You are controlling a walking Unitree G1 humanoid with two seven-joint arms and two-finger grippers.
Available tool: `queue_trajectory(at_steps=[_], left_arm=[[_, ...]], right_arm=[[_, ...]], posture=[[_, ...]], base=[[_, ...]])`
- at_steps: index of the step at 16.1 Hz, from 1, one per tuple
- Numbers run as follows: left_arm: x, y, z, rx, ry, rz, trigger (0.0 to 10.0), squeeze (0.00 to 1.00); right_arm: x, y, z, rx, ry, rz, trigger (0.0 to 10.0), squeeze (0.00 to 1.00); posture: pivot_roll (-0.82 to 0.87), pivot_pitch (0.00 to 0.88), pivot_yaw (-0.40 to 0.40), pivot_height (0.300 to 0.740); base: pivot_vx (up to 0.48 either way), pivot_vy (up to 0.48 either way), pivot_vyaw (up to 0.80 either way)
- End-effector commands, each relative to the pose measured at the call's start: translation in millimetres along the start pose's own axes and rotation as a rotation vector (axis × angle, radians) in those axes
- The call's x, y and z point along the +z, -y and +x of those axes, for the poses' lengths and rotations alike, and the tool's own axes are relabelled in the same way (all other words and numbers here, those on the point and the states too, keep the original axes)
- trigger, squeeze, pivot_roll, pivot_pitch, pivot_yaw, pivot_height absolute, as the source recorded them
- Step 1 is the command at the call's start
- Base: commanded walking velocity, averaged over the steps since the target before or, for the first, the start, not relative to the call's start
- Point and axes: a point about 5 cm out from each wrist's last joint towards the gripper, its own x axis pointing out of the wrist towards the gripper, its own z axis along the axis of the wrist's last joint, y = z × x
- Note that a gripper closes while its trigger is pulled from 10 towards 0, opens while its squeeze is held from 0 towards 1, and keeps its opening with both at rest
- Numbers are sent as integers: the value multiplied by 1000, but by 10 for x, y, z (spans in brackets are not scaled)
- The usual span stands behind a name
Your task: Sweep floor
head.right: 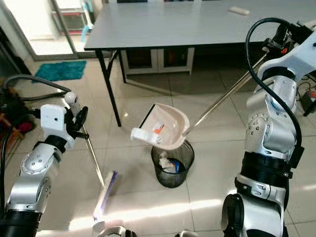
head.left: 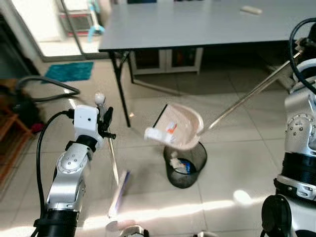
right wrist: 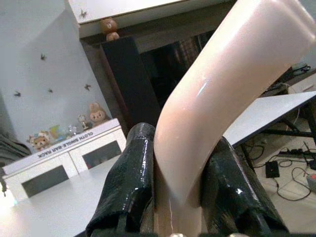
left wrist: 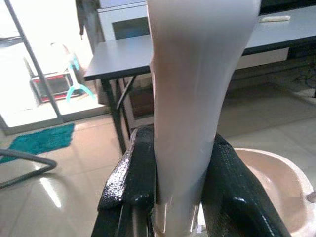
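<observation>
Tilting a cream dustpan [head.right: 164,129] over a black mesh wastebasket [head.right: 172,165] on the tiled floor [head.right: 217,173], with paper scraps [head.right: 144,134] sliding at the pan's lower lip, just above the basket's rim. Gripping the dustpan's long metal handle [head.right: 224,97] high up near the tabletop [head.right: 197,22] edge with the right gripper [right wrist: 178,197], jaws clamped on the cream grip at the handle's end, both black fingers [right wrist: 126,182] pressing against its sides. Holding a broom [head.right: 94,163] upright-leaning in the left gripper [left wrist: 180,197], jaws closed around the pale top part of its handle, seen close in the left wrist view. Resting the broom's head [head.right: 105,195] on the floor to the left of the wastebasket, well apart from it, pale with a purple edge. Showing crumpled white and blue rubbish already lying inside the wastebasket. Standing behind it all, a grey tabletop on black legs, a small white object [head.right: 239,10] lying near its far edge, a teal mat [head.right: 60,70] by the bright doorway, and a grey hose [head.right: 34,81] curving along the floor on the left.
</observation>
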Motion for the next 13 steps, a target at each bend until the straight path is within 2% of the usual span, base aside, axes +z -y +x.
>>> queue_trajectory(at_steps=[1, 5, 6, 8, 13], left_arm=[[45, -23, 5, 0, 19, 14, 10000, 0], [49, -39, 17, 3, 20, 18, 10000, 0], [73, -61, 24, 14, 36, 28, 10000, 0], [67, -70, 11, 18, 37, 49, 10000, 0], [56, -78, 20, 15, 31, 83, 10000, 0]], right_arm=[[140, 28, 6, -13, 70, 22, 10000, 0], [173, 70, 11, -1, 95, -26, 10000, 0], [192, -11, -16, 87, 140, -101, 10000, 0], [124, -121, -68, 182, 146, -182, 10000, 0], [-118, -313, -234, 319, 166, -301, 10000, 0]], posture=[[1, 58, 82, 740], [-1, 60, 81, 740], [-1, 61, 79, 740], [0, 56, 79, 740], [9, 47, 76, 740]], base=[[0, 0, 0], [0, 0, 0], [0, 0, 0], [0, 0, 0], [0, 0, 0]])
